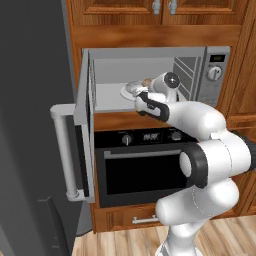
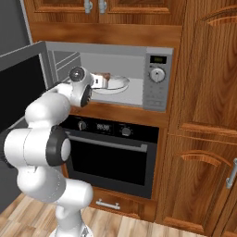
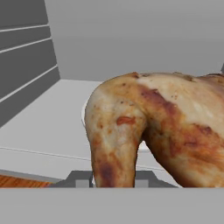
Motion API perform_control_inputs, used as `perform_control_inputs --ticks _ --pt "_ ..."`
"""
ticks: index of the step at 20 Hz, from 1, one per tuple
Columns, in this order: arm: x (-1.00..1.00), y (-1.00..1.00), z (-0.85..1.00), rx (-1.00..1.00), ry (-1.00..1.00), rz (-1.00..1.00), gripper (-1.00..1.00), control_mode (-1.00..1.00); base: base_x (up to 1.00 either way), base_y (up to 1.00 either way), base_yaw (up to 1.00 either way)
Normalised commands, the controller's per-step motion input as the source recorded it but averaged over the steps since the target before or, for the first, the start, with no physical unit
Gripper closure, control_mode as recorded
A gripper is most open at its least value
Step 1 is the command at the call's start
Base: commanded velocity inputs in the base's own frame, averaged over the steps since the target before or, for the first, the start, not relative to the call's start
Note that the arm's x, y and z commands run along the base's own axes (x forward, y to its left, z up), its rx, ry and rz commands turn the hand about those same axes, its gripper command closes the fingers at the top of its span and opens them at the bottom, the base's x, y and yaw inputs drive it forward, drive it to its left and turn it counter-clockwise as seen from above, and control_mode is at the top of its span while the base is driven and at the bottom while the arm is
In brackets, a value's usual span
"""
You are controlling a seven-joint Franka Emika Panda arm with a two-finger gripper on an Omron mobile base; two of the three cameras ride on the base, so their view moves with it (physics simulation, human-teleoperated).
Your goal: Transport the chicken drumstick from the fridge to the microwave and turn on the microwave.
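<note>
The microwave [image 1: 216, 56] stands open, its door [image 1: 85, 130] swung out to the left. My gripper [image 1: 145, 86] reaches into the cavity and is shut on the chicken drumstick [image 1: 146, 81], a golden-brown lumpy piece. The drumstick hangs just over a white plate [image 1: 129, 90] on the microwave floor. From the right base view, the drumstick [image 2: 105, 77] sits at the gripper [image 2: 102, 80], above the plate [image 2: 119, 85]. The hand view has the drumstick [image 3: 153, 122] close up, between the fingertips, with the plate's rim [image 3: 83, 114] behind it. The fridge's dark grey side [image 1: 30, 125] rises at the left.
A black oven [image 1: 145, 172] with knobs sits under the microwave, with a wooden drawer [image 1: 142, 217] below it. The open door's bar handle [image 1: 62, 150] juts out to the left. Wooden cabinets [image 2: 203, 115] line the right side and the top. The microwave knob [image 2: 157, 75] is on the right panel.
</note>
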Motion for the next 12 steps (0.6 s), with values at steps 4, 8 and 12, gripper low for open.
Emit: perform_control_inputs --ticks 4,8,12 --pt "0.28 -0.12 -0.01 0.02 0.0 0.0 1.0 -1.0 0.0 0.0 0.0" --pt "0.29 -0.14 0.0 0.04 0.0 0.0 1.0 -1.0 0.0 0.0 0.0" --pt "0.24 -0.13 -0.08 0.03 0.0 0.0 1.0 -1.0 0.0 0.0 0.0"
